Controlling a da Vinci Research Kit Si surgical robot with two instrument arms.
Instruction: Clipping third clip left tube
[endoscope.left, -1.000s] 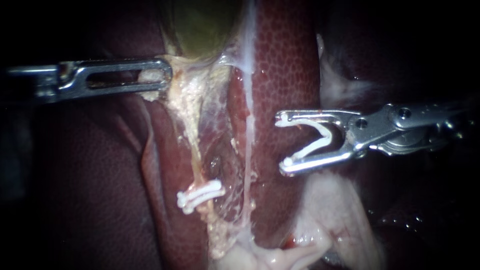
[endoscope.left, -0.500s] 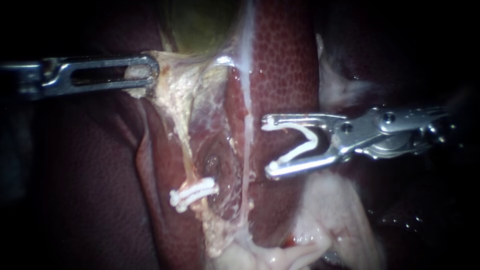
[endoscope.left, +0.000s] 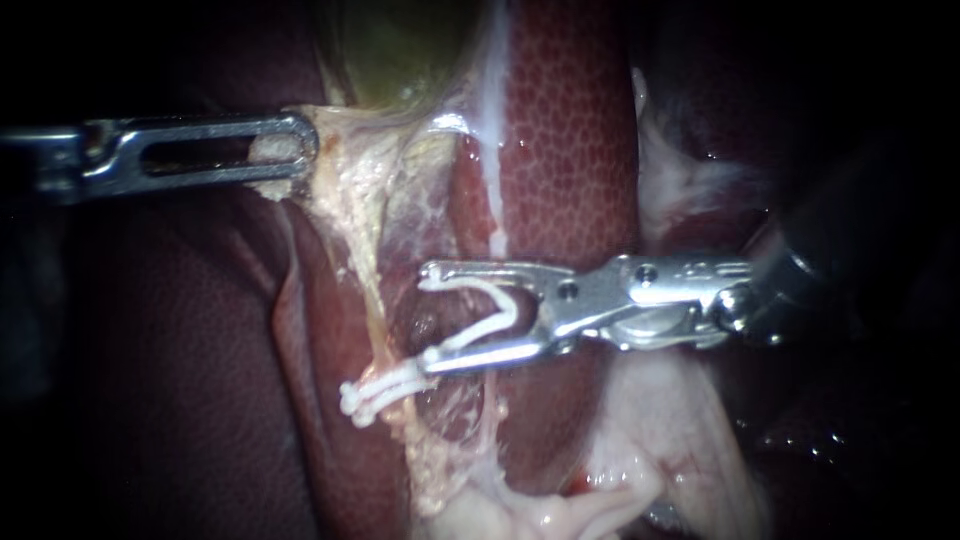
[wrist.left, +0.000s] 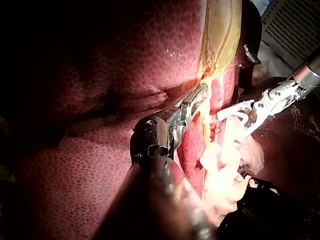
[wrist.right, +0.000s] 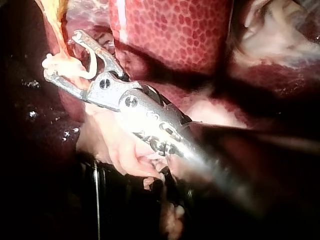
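Your right instrument (endoscope.left: 432, 316) has slid in off the mottled red liver (endoscope.left: 570, 130), jaws spread, holding the open white plastic clip (endoscope.left: 500, 308), tips now just beside the pale yellow left tube (endoscope.left: 372, 285) above the closed white clip (endoscope.left: 382, 392), not yet straddling it; left instrument (endoscope.left: 305, 150) stays clamped on pale tissue (endoscope.left: 268, 150).

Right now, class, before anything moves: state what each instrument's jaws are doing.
Left instrument: jaws shut on pale tissue.
Right instrument: jaws apart, holding an open white clip between them.
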